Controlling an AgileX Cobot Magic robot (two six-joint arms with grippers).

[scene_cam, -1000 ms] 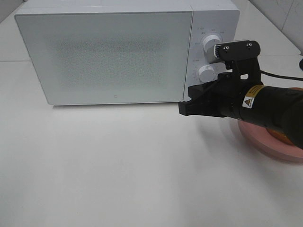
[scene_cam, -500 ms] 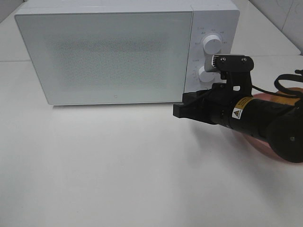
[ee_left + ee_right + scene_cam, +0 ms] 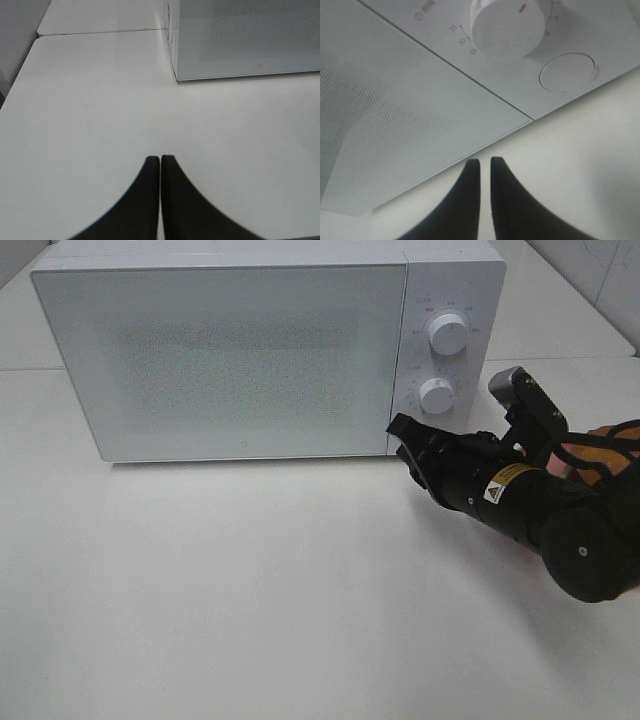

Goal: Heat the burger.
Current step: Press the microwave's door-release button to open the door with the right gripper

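Observation:
The burger is partly hidden; some of its bun and a bit of the pink plate (image 3: 606, 435) show behind my right arm at the right edge of the table. The white microwave (image 3: 240, 360) stands at the back with its door closed. My right gripper (image 3: 400, 429) is shut and holds nothing, its tips close to the door's lower right corner, just below the lower dial (image 3: 437, 395). The right wrist view shows the right gripper (image 3: 480, 162) in front of the door's corner (image 3: 522, 119), under a dial (image 3: 507, 22) and a round button (image 3: 567, 72). The left gripper (image 3: 160, 159) is shut and empty above bare table.
The upper dial (image 3: 447, 333) sits on the microwave's control panel. Black cables (image 3: 585, 450) loop over the right arm. In the left wrist view the microwave (image 3: 250, 40) stands ahead, and a seam between two tabletops (image 3: 100, 33) runs beyond it.
The right arm has rolled its wrist and swung so its tips now point at the door's lower right corner. Its camera mount no longer covers the dials. The left gripper view has no earlier frame.

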